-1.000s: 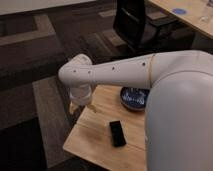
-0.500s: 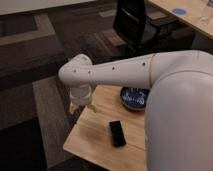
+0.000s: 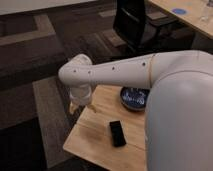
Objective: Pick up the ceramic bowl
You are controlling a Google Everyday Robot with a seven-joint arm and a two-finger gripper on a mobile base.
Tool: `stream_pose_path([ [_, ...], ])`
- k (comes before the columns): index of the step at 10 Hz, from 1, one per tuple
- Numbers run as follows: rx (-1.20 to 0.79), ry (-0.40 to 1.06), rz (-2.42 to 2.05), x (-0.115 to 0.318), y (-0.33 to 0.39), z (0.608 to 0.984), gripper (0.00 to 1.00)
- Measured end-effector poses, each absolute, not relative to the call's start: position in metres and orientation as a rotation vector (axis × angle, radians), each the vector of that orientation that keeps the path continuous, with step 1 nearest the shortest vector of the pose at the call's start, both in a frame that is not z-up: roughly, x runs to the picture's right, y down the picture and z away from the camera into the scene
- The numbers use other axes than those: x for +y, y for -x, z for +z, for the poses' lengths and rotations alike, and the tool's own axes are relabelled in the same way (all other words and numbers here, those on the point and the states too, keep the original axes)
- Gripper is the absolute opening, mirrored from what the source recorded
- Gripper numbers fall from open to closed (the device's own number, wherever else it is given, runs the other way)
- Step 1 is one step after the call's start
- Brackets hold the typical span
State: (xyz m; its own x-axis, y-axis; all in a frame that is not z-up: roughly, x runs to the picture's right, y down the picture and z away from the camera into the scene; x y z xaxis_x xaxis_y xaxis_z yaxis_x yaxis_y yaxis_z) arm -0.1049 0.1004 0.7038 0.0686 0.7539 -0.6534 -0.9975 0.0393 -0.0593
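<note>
The ceramic bowl is dark blue with a whitish speckled inside. It sits on the far right part of the small wooden table, with its right side hidden behind my white arm. My gripper hangs below the wrist over the table's left edge, well left of the bowl and apart from it. It holds nothing that I can see.
A flat black phone lies on the table in front of the bowl. A black office chair stands behind the table. A long wooden desk with a blue disc is at the top right. Dark patterned carpet surrounds the table.
</note>
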Motion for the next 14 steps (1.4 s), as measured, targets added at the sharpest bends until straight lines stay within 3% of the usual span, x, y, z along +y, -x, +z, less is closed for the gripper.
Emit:
stream_pose_path([
  [6, 0.461, 0.629, 1.485, 0.071, 0.058, 0.718, 0.65],
  [9, 0.455, 0.668, 1.263, 0.058, -0.006, 0.723, 0.65],
  [14, 0.530, 0.588, 1.086, 0.039, -0.062, 0.725, 0.65],
])
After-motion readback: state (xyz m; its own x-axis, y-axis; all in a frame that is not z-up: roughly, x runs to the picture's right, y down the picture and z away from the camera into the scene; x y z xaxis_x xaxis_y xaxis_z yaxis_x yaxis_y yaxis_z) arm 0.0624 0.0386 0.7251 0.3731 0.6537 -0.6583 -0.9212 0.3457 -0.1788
